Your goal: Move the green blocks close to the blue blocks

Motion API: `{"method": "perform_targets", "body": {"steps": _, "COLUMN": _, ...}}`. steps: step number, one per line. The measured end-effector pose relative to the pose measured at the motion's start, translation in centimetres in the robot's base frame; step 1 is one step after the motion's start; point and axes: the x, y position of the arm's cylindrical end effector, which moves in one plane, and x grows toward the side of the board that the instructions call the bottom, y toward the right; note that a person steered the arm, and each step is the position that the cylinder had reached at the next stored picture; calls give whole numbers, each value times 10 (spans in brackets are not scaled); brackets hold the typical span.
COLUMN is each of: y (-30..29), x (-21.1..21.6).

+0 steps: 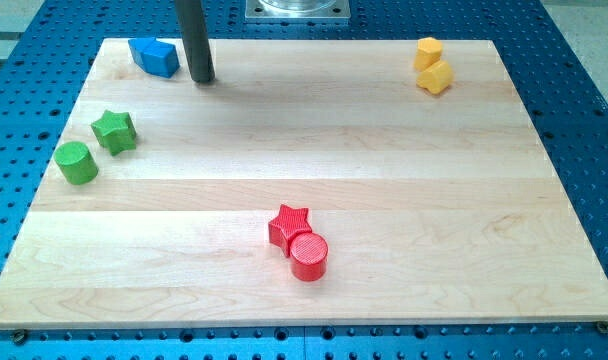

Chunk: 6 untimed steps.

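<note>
Two blue blocks (155, 56) sit touching at the board's top left; their shapes are hard to make out. A green star (115, 131) lies near the left edge, and a green cylinder (76, 163) sits just below and left of it. My tip (202, 78) rests on the board just right of the blue blocks, well above and right of the green blocks.
Two yellow blocks (432, 65) sit together at the top right. A red star (288, 226) and a red cylinder (308, 255) touch near the bottom centre. The wooden board (384, 180) lies on a blue perforated table.
</note>
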Motion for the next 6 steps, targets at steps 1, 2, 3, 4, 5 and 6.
{"method": "perform_targets", "body": {"steps": 1, "y": 9, "x": 10}}
{"method": "perform_targets", "body": {"steps": 2, "y": 17, "x": 18}}
{"method": "perform_targets", "body": {"steps": 3, "y": 20, "x": 19}}
{"method": "perform_targets", "body": {"steps": 4, "y": 20, "x": 19}}
{"method": "perform_targets", "body": {"steps": 5, "y": 8, "x": 19}}
{"method": "perform_targets", "body": {"steps": 6, "y": -2, "x": 19}}
